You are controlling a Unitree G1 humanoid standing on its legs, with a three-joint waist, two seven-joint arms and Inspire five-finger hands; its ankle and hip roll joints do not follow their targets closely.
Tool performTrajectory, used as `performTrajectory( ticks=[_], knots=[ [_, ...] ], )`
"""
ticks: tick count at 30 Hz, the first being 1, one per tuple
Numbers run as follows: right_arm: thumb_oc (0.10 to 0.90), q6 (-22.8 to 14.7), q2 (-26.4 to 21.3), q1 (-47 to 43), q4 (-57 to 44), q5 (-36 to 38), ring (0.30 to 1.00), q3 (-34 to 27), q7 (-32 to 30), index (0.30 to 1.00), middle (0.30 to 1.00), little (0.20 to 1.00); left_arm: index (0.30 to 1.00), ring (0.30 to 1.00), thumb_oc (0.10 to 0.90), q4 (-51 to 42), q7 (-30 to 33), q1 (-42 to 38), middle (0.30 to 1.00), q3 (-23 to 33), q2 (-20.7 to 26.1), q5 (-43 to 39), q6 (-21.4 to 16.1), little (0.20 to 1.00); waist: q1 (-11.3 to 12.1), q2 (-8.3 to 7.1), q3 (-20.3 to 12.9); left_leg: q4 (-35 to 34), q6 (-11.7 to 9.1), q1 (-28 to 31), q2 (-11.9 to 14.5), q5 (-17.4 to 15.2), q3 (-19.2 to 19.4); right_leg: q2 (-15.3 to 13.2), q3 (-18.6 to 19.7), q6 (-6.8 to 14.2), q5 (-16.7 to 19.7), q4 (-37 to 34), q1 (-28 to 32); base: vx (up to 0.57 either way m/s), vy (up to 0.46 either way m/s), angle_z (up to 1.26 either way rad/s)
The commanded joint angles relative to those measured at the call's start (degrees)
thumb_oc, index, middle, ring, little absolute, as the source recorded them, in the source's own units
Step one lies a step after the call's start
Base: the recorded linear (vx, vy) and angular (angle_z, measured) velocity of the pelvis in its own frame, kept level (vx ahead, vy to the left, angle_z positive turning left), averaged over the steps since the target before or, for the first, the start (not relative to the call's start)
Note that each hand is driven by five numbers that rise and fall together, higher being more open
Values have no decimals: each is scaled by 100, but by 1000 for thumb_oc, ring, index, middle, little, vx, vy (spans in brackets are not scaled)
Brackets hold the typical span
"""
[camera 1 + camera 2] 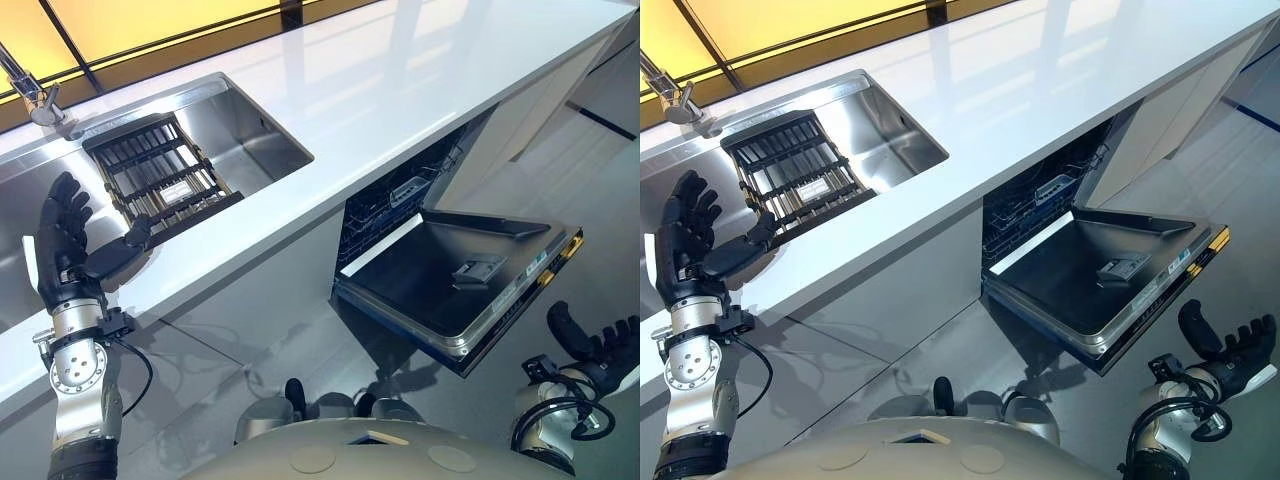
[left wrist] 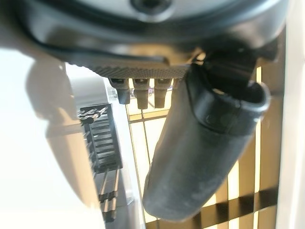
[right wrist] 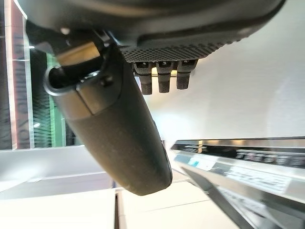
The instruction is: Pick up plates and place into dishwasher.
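Observation:
A black dish rack (image 1: 160, 178) lies in the steel sink (image 1: 262, 140); whether plates stand in its slots I cannot tell. My left hand (image 1: 62, 238) is raised over the counter's front edge just left of the rack, open, fingers straight and thumb pointing at the rack's near corner, holding nothing. The left wrist view shows the same rack (image 2: 102, 138) past the thumb (image 2: 205, 157). The dishwasher door (image 1: 450, 275) hangs open, with a dark basket (image 1: 390, 205) inside. My right hand (image 1: 595, 345) is low beside the door's outer corner, open and empty.
A long white counter (image 1: 420, 90) runs from the sink to the far right. A tap (image 1: 30, 95) stands at the sink's back left corner. The lowered door juts out over the grey floor (image 1: 250, 370). Its front edge (image 3: 238, 164) shows in the right wrist view.

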Motion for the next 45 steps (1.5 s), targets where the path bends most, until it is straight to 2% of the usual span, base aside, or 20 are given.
performTrajectory(
  ticks=[1, 4, 7, 9, 10, 11, 12, 14, 15, 20, 22, 26, 29, 33, 38, 45],
  knots=[
    [800, -365, -597, -573, -185, 498, 900, 67, 591, 900, 900, 900, 900, 900, 800, -105, -179, -1150, 900, -206, 544, 281, -116, 900, -383, 233, 135, 222, 66, 314, -142, -1064, -212, 188, -33, 240, -107, 591, -499, 35, -174, -4],
    [800, -236, -771, -611, 10, 1006, 900, 165, 1160, 900, 900, 900, 900, 900, 800, -207, -87, -1323, 900, -264, 698, 266, -18, 900, -423, 352, 248, 460, -2, 92, -106, -1045, -267, 205, -65, 147, -319, 929, -662, 14, -167, -4],
    [800, -199, -1071, -737, 61, 1663, 900, 240, 1565, 900, 900, 900, 900, 900, 800, -269, 118, -1573, 900, -386, 731, 37, -53, 900, -452, 565, 494, 808, -136, -372, -92, -971, -357, 173, -76, -7, -585, 1341, -967, -115, -98, -7],
    [800, -249, -1389, -1017, 145, 2215, 900, 219, 1828, 900, 900, 900, 900, 900, 800, -263, 324, -1869, 900, -500, 772, -311, -105, 900, -482, 831, 780, 984, -245, -771, -92, -863, -398, 131, -111, -161, -771, 1671, -1305, -189, -31, 1],
    [800, -249, -1430, -1060, 167, 2336, 900, 218, 1897, 900, 900, 900, 900, 900, 800, -268, 341, -1915, 900, -497, 779, -364, -107, 900, -483, 873, 827, 1024, -261, -840, -94, -849, -406, 120, -118, -189, -806, 1739, -1369, -201, -35, 1],
    [800, -277, -1546, -1232, 228, 2610, 900, 217, 2052, 900, 900, 900, 900, 900, 800, -262, 387, -2066, 900, -465, 823, -712, -125, 900, -499, 1040, 1003, 1124, -325, -1077, -79, -779, -398, 96, -157, -307, -941, 1998, -1622, -126, -38, 1],
    [800, -249, -1569, -1277, 244, 2723, 900, 221, 2082, 900, 900, 900, 900, 900, 800, -253, 419, -2101, 900, -456, 831, -771, -119, 900, -499, 1073, 1029, 1145, -339, -1129, -76, -764, -394, 89, -164, -336, -974, 2055, -1681, -137, -47, -6],
    [800, -230, -1684, -1467, 409, 3086, 900, 170, 2312, 900, 900, 900, 900, 900, 800, -162, 440, -2180, 900, -359, 894, -1252, -226, 900, -501, 1241, 1194, 1242, -401, -1363, -78, -705, -409, 36, -210, -476, -1145, 2404, -1998, -66, -34, -8],
    [800, -211, -1704, -1507, 458, 3179, 900, 157, 2362, 900, 900, 900, 900, 900, 800, -121, 447, -2196, 900, -341, 904, -1330, -253, 900, -506, 1257, 1211, 1264, -413, -1387, -97, -727, -415, 9, -210, -498, -1229, 2501, -2051, -30, -19, -1],
    [800, -128, -1933, -1938, 874, 3752, 900, 84, 2512, 900, 900, 900, 900, 900, 800, 15, 402, -2212, 900, -264, 897, -2184, -444, 900, -493, 1535, 1398, 1640, -427, -1693, -224, -821, -528, -139, -177, -705, -1478, 3130, -2555, -7, -2, 1],
    [800, -78, -1987, -2115, 959, 3751, 900, 105, 2558, 900, 900, 900, 900, 900, 800, -18, 342, -2193, 900, -257, 846, -2400, -447, 900, -469, 1628, 1463, 1857, -409, -1801, -323, -904, -622, -186, -160, -788, -1529, 3342, -2734, -3, 14, 8],
    [800, 91, -1979, -2230, 929, 3648, 900, 243, 2822, 900, 900, 900, 900, 900, 800, -83, 227, -2131, 900, -248, 797, -2551, -424, 900, -461, 1667, 1515, 2154, -382, -1898, -389, -1020, -630, -230, -141, -877, -1593, 3586, -2860, 1, 11, 1],
    [800, 450, -1904, -2217, 837, 3605, 900, 361, 3281, 900, 900, 900, 900, 900, 800, -170, 185, -2126, 900, -231, 775, -2528, -277, 900, -461, 1620, 1532, 2444, -354, -1990, -414, -1135, -592, -255, -142, -929, -1635, 3765, -2925, 27, 20, -16],
    [800, 891, -1804, -2106, 665, 3428, 900, 545, 3935, 900, 900, 900, 900, 900, 800, -203, 97, -2099, 900, -203, 733, -2467, -266, 900, -446, 1491, 1561, 2773, -319, -2137, -409, -1256, -601, -259, -111, -961, -1640, 3940, -3002, 22, -7, 5],
    [800, 1622, -1619, -1946, 72, 3568, 900, 987, 5422, 900, 900, 900, 900, 900, 800, -225, -3, -2045, 900, -152, 718, -2358, -303, 900, -396, 1286, 1611, 3125, -287, -2350, -374, -1314, -622, -239, -113, -966, -1545, 3974, -2992, 8, -23, 5],
    [800, 2695, -1457, -1777, -1191, 3484, 900, 1690, 6827, 900, 900, 900, 900, 900, 800, -208, -21, -2023, 900, -138, 692, -2142, -409, 900, -305, 1027, 1615, 3423, -295, -2550, -307, -1186, -653, -218, -135, -911, -1385, 3840, -2826, 11, 12, 1]
  ],
)
